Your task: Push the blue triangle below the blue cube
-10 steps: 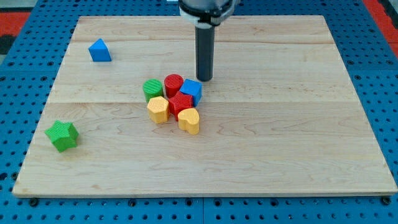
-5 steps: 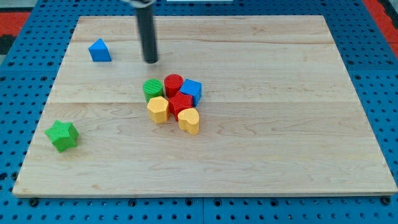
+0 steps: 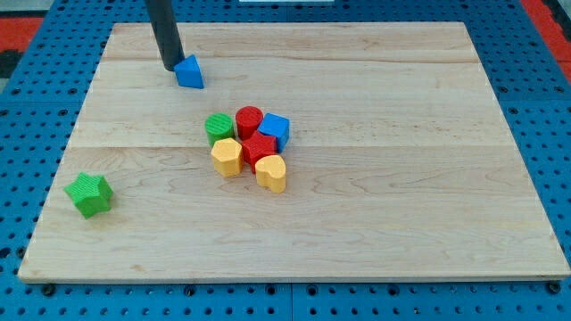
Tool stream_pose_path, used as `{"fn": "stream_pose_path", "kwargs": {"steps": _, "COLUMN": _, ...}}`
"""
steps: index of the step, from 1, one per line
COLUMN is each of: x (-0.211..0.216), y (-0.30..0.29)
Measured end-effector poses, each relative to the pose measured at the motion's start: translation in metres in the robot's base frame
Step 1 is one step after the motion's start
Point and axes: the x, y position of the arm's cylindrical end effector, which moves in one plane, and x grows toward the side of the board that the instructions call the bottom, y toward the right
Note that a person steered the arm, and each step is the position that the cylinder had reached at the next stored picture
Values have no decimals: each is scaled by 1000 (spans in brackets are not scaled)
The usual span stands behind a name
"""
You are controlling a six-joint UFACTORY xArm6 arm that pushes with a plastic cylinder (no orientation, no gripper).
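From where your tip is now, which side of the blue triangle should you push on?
The upper-left face. My tip sits just left of the blue triangle; the blue cube lies lower right, in a cluster, so I'd steer the triangle around it.

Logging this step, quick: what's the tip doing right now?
My tip: no gripper, holds nothing; at the small blue triangle block's left side, apparently touching it.

We see my tip point(image 3: 169, 66) just beside the blue triangle point(image 3: 189, 72), on its left, near the view's top of the wooden board point(image 3: 401, 214). Below and to the right sits a tight cluster: green cylinder point(image 3: 219, 128), red cylinder point(image 3: 249, 119), blue cube point(image 3: 274, 130), red block point(image 3: 260, 148), yellow hexagon point(image 3: 227, 157), yellow heart point(image 3: 271, 172). A green star point(image 3: 89, 194) lies well apart at the view's left.
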Motion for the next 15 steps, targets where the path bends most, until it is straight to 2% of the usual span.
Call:
{"fn": "stream_pose_path", "kwargs": {"steps": 1, "x": 0, "y": 19}}
{"fn": "stream_pose_path", "kwargs": {"steps": 4, "x": 0, "y": 202}}
{"fn": "stream_pose_path", "kwargs": {"steps": 5, "x": 0, "y": 215}}
{"fn": "stream_pose_path", "kwargs": {"steps": 7, "x": -7, "y": 33}}
{"fn": "stream_pose_path", "kwargs": {"steps": 8, "x": 2, "y": -9}}
{"fn": "stream_pose_path", "kwargs": {"steps": 9, "x": 28, "y": -17}}
{"fn": "stream_pose_path", "kwargs": {"steps": 11, "x": 36, "y": 111}}
{"fn": "stream_pose_path", "kwargs": {"steps": 12, "x": 28, "y": 120}}
{"fn": "stream_pose_path", "kwargs": {"steps": 13, "x": 9, "y": 105}}
{"fn": "stream_pose_path", "kwargs": {"steps": 15, "x": -7, "y": 180}}
